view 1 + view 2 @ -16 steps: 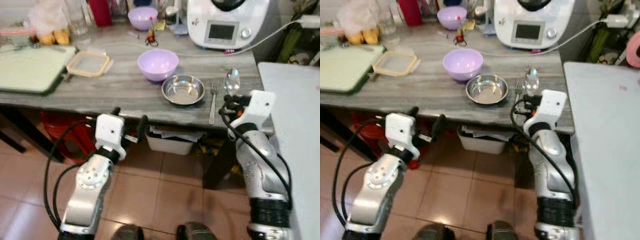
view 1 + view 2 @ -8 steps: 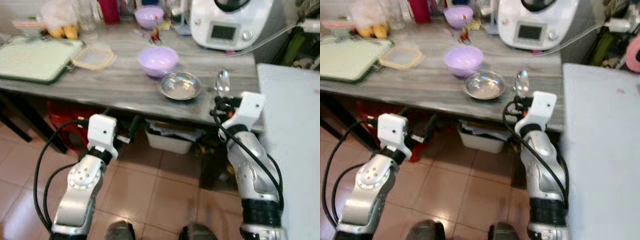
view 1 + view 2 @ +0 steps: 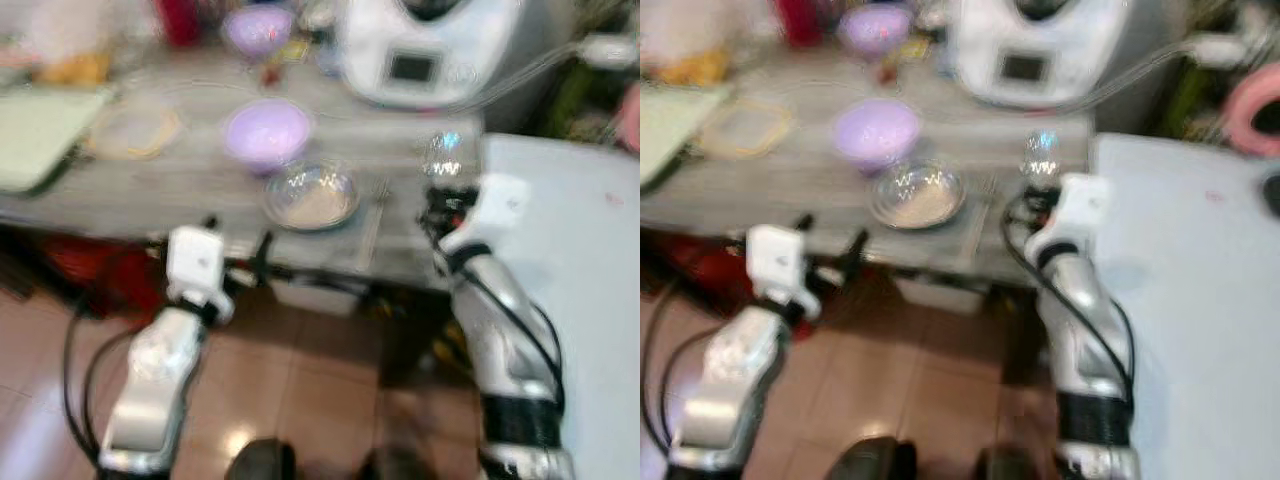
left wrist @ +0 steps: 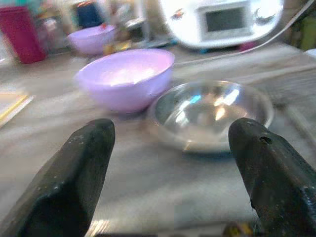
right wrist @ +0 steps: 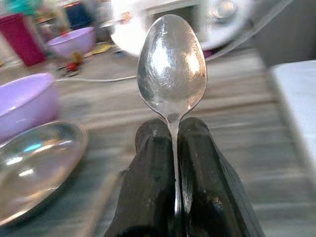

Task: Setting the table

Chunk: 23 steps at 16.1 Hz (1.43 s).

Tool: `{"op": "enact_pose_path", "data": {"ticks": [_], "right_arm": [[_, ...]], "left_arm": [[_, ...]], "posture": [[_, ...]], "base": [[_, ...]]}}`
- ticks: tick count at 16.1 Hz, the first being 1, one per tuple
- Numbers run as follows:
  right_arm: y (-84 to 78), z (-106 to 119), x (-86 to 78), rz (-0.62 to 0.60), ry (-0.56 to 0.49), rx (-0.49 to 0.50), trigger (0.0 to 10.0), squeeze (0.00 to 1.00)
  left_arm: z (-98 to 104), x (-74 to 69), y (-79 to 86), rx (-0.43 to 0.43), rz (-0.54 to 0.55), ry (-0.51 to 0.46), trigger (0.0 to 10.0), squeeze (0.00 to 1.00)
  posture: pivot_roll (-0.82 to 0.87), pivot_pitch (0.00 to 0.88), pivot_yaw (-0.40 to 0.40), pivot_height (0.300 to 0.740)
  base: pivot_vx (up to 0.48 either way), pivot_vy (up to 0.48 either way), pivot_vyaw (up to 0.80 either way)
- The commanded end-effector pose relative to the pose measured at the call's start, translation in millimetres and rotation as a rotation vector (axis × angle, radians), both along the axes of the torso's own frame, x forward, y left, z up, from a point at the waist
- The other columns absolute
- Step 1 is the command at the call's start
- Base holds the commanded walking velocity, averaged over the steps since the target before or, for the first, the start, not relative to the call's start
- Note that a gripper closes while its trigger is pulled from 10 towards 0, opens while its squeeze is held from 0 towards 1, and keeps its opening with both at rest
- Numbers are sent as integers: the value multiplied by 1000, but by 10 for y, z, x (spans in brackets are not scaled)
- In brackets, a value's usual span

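My right gripper [image 5: 174,129] is shut on the handle of a silver spoon [image 5: 172,64], which stands upright. In the eye views the spoon [image 3: 441,155] is held above the right end of the grey wooden table [image 3: 150,185]. A steel bowl [image 3: 310,195] sits near the table's front edge, with a lilac bowl [image 3: 265,130] just behind it. A blurred fork [image 3: 372,215] lies right of the steel bowl. My left gripper [image 3: 237,240] is open just above the table's front edge and faces the steel bowl [image 4: 212,111] and the lilac bowl [image 4: 126,79].
A white kitchen machine [image 3: 410,50] stands at the back of the table, with a second lilac bowl [image 3: 255,25] and a red cup [image 3: 180,15] to its left. A green board [image 3: 30,135] and a yellow-rimmed lid [image 3: 130,125] lie at the left. A white table [image 3: 570,230] adjoins on the right.
The whole picture has shifted and blurred, so the camera is moving. The right gripper still holds the spoon upright at the table's right end. The left gripper stays open.
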State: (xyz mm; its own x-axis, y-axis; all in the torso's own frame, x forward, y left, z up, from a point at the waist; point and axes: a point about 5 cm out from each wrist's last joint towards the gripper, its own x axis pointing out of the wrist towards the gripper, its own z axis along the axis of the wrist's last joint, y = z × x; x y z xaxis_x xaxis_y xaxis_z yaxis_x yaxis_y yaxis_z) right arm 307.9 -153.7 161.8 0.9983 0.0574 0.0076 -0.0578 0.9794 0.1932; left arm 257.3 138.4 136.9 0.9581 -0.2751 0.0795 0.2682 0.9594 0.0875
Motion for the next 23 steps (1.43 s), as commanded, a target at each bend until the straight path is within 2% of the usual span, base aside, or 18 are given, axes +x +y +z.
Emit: {"op": "enact_pose_path", "data": {"ticks": [1,9,11,15,19,21,23], "right_arm": [[-98,-15,-19,-32,3,-9,10000,0],[-113,-33,67,-64,24,19,10000,0],[-50,-94,132,-85,81,84,10000,0],[244,-156,184,-30,155,175,10000,0],[490,-110,241,28,167,194,10000,0],[512,-74,265,37,159,189,10000,0],[455,-47,262,24,138,181,10000,0]], "left_arm": [[1,-2,-43,2,2,2,10000,0],[5,0,-25,14,18,7,10000,0],[-4,-20,-22,24,16,11,10000,0],[5,-30,-21,25,12,13,10000,0],[7,-36,-47,15,3,17,10000,0],[7,-40,-54,8,-5,21,10000,0],[3,-62,-48,6,-10,21,10000,0]], "posture": [[2,96,47,740],[10,119,55,740],[18,129,57,740],[25,139,59,740],[26,145,57,740],[27,147,57,740],[25,148,50,740]], "base": [[0,0,0],[0,0,-73],[0,0,0],[0,0,0],[0,0,0],[0,0,0],[0,137,0]]}}
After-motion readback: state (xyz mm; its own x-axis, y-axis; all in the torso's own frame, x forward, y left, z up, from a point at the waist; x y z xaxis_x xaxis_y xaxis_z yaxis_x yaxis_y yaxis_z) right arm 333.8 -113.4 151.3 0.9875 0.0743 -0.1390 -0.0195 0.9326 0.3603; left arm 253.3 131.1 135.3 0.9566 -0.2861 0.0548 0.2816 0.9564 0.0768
